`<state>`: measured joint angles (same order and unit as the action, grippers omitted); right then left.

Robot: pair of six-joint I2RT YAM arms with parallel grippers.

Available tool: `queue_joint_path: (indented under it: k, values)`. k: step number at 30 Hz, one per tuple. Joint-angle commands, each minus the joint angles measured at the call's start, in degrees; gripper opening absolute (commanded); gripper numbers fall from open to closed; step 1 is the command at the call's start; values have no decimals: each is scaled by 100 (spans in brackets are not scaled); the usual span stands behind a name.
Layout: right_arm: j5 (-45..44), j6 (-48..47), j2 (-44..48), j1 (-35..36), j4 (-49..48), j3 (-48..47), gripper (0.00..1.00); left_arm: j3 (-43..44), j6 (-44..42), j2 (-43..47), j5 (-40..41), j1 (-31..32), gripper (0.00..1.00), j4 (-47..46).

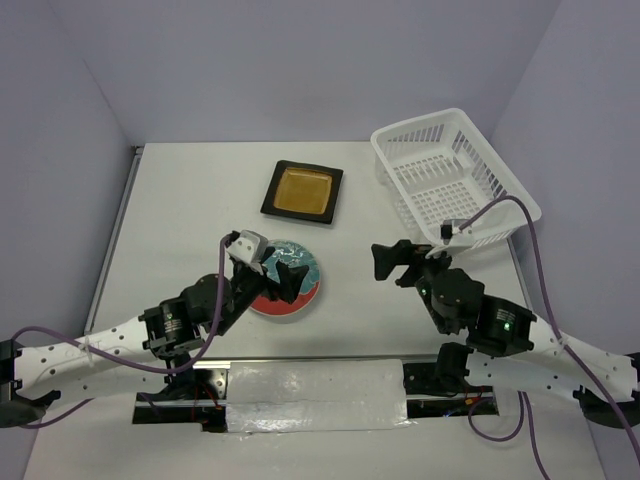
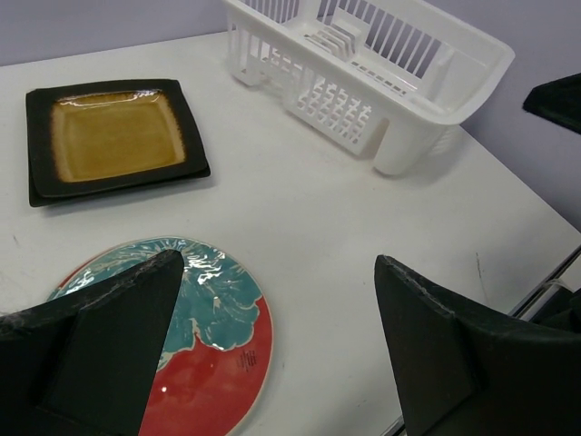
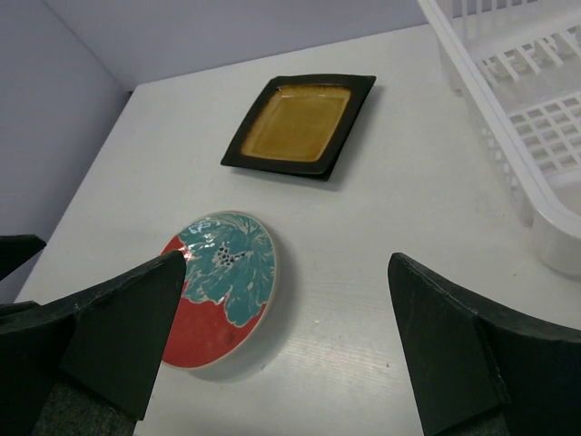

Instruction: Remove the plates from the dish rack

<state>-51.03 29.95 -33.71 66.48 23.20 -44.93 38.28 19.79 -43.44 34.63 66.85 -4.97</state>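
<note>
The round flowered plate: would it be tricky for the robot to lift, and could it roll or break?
The plate looks glossy, so probably stiff, slippery and breakable if dropped. It lies flat on the table, so rolling seems unlikely, though its low edge may be hard to grip.

Robot lab test cell is indicated. A white table point(image 1: 200, 210) is boxed in by plain lilac walls point(image 1: 300, 70) ahead of both grippers and to either side. Two white perforated arms, left arm point(image 1: 100, 350) and right arm point(image 1: 565, 362), are mounted behind the grippers at the table edge, with a film-covered plate point(image 1: 310, 395) set between the bases. Purple cables point(image 1: 536, 262) are looped loose over the right arm.

Kitchenware is laid straight on the bare bench top. A dish rack point(image 1: 455, 170) is seen ahead-right of the right gripper point(image 1: 385, 262). An amber square plate point(image 1: 303, 192) is seen ahead of the left gripper point(image 1: 275, 280), with a round patterned plate point(image 1: 303, 272) just below it.
</note>
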Motion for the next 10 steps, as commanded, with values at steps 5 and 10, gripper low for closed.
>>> queue_joint_path:
  k: [5, 10]
  values:
    - [-101, -156, 567, -3, -360, 256, 100, 206, -133, -24, 8, 21, 100, -241]
    - [-92, -227, 638, 5, -369, 265, 100, 241, -116, -50, 35, 21, 100, -206]
